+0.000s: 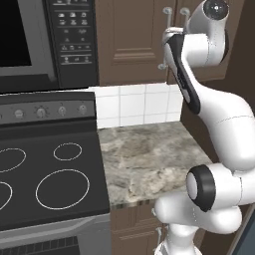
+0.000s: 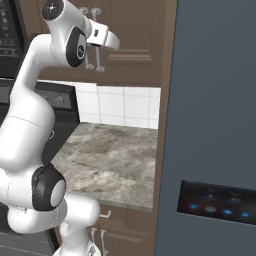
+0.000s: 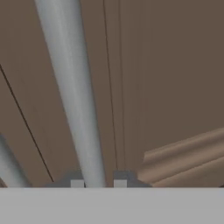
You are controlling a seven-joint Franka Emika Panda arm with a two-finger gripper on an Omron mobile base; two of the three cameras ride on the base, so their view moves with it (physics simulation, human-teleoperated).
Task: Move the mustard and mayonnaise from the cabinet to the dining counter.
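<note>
Dark brown wall cabinet [image 1: 130, 40] doors fill the upper middle of the left base view, above a veined marble worktop [image 1: 149, 159] and white tile backsplash [image 1: 134, 104]; a black stove [image 1: 50, 184] sits lower left and a microwave [image 1: 30, 40] upper left. On the right side of the right base view stands a tall grey fridge [image 2: 215, 125].

At the top of the right base view the gripper [image 2: 102, 42] reaches up to the cabinet's paired silver bar handles. The hand view shows it best: one bar handle [image 3: 72, 96] runs from the top of the frame down between the two dark fingertips [image 3: 77, 183], and the jaws are still open around it — not yet a pinch on the bar.

Both doors are closed, so the mustard and mayonnaise are presumably inside (neither can be seen yet).

The step in hand looks like opening this door. Done well, the pull should follow the door's arc around its hinge rather than go straight back — otherwise the bar may slip out of the grip.
</note>
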